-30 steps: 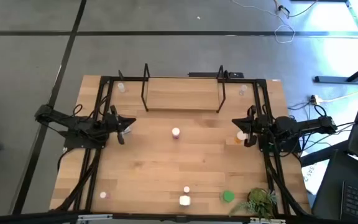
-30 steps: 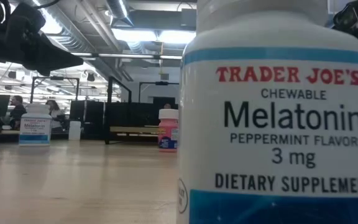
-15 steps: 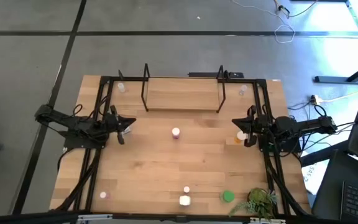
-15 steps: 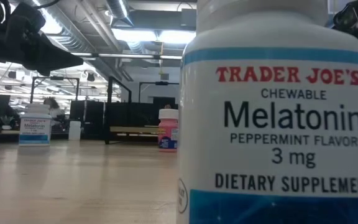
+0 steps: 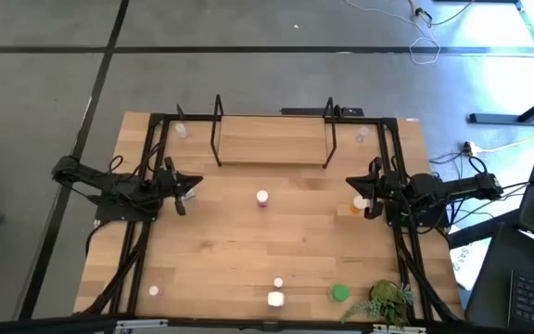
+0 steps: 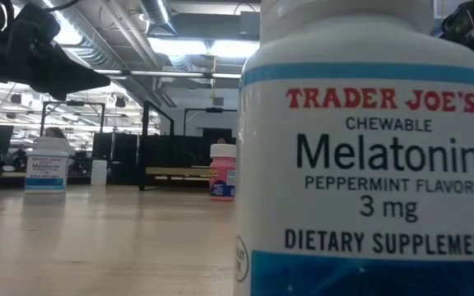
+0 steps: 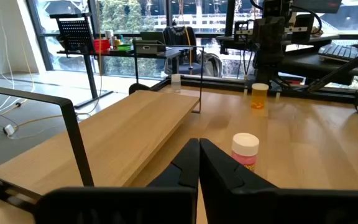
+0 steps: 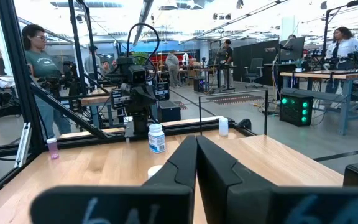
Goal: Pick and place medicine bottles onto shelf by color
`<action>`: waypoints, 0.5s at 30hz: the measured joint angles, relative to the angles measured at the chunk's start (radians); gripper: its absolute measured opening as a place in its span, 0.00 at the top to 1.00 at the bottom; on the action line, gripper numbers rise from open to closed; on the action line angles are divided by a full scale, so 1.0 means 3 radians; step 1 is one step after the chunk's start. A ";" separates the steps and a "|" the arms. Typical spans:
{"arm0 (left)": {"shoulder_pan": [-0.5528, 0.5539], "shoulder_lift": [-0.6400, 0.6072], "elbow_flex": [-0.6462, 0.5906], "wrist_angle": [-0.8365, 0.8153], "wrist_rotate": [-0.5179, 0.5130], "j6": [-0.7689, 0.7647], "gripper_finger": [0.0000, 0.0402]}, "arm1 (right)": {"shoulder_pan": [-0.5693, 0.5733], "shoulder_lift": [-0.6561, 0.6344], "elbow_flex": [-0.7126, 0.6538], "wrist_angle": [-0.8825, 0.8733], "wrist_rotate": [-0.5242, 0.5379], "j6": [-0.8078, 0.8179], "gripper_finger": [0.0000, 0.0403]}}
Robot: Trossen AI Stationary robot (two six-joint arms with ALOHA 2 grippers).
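Both arms wait at the table's side edges, the left gripper (image 5: 185, 190) and right gripper (image 5: 361, 202) each pressed together on nothing, with bare wood (image 5: 248, 246) open between them. The shelf (image 5: 272, 139) stands at the far edge. A pink bottle (image 5: 262, 198) sits mid-table, an orange one (image 5: 358, 206) below the right gripper. Nothing on the table has shifted since a second ago. Only the low view reads the melatonin bottle's (image 6: 369, 156) label.

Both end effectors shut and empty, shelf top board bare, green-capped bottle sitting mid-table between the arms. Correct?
One thing is off: the green-capped medicine bottle stands at the table's near edge beside the leafy green plant, as the high view shows. The bottle mid-table is the pink, white-capped one. The rest holds: left end effector and right end effector are shut and empty, and the light wood shelf's top board is bare.
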 joint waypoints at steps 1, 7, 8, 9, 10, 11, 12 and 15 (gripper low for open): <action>0.0000 -0.0001 0.0000 -0.0001 -0.0001 0.0000 1.00 | 0.0000 0.0000 0.0000 0.0000 0.0000 0.0000 0.96; 0.0000 0.0000 0.0000 0.0000 -0.0001 0.0000 1.00 | 0.0000 0.0000 -0.0001 0.0000 0.0000 -0.0001 0.96; 0.0001 0.0000 0.0000 -0.0001 0.0000 0.0000 1.00 | -0.0001 0.0000 0.0000 0.0003 -0.0001 0.0001 0.96; 0.0000 -0.0001 0.0000 -0.0001 -0.0001 0.0000 1.00 | 0.0000 0.0000 0.0000 0.0019 -0.0001 0.0010 0.96; 0.0001 -0.0001 0.0000 -0.0001 0.0000 0.0000 1.00 | -0.0001 0.0000 -0.0001 0.0043 -0.0001 0.0015 0.96; 0.0001 0.0000 0.0000 -0.0001 -0.0001 0.0000 1.00 | 0.0000 -0.0001 0.0000 0.0059 0.0000 0.0015 0.96; 0.0000 0.0000 0.0000 -0.0001 0.0000 0.0000 1.00 | -0.0001 -0.0001 0.0000 0.0061 0.0000 0.0013 0.96; 0.0000 -0.0001 0.0000 -0.0001 -0.0001 0.0000 1.00 | 0.0000 -0.0001 0.0000 0.0087 -0.0001 0.0024 0.96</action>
